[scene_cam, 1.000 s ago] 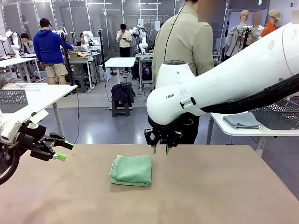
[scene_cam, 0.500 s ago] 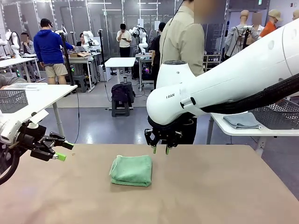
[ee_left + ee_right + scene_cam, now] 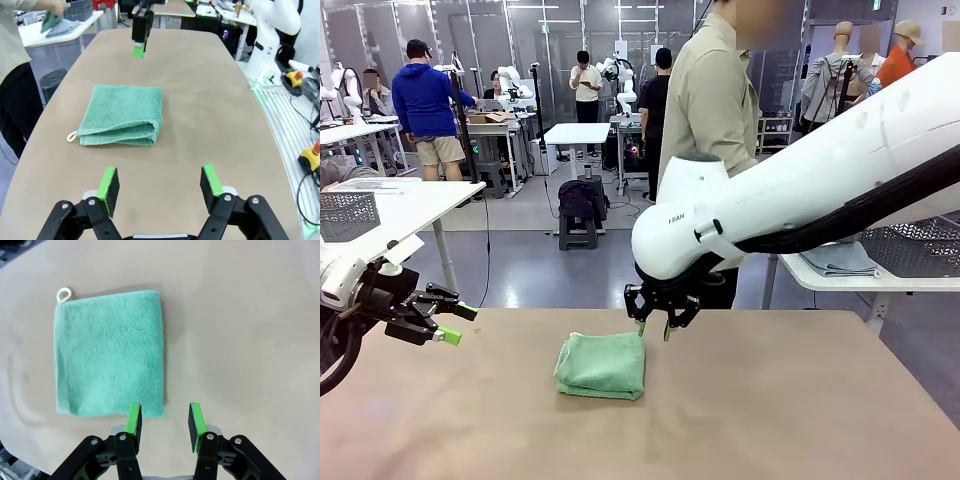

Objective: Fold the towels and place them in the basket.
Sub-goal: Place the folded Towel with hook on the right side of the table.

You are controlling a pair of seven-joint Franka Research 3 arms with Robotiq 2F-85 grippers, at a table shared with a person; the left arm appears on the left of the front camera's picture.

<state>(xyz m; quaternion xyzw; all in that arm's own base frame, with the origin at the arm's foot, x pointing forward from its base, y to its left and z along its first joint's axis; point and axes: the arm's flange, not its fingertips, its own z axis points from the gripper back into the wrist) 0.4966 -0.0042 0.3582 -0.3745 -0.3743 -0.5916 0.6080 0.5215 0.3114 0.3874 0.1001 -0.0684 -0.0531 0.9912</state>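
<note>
A mint green towel point(image 3: 601, 366) lies folded on the brown table point(image 3: 770, 410), its loop point(image 3: 63, 294) at one corner. My right gripper point(image 3: 655, 326) hangs open just above the towel's far right corner; the right wrist view looks straight down on the towel point(image 3: 110, 355) with the gripper point(image 3: 164, 421) empty at its edge. Open and empty, my left gripper point(image 3: 445, 325) hovers at the table's left edge; from there the towel point(image 3: 125, 116) lies ahead of the gripper point(image 3: 159, 184). A pale grey-blue towel point(image 3: 840, 262) lies on a white side table beside the dark basket point(image 3: 915, 245).
A person point(image 3: 710, 110) stands at the far side behind my right arm. In the left wrist view a hand holds a green cloth point(image 3: 48, 20) over the grey-blue towel point(image 3: 64, 28) by the basket point(image 3: 79, 8). Another mesh basket point(image 3: 345, 214) sits on a left side table.
My right gripper has shifted a little left and down, closer to the towel's far right corner. The person has stepped slightly right. The left arm and the towel are still.
</note>
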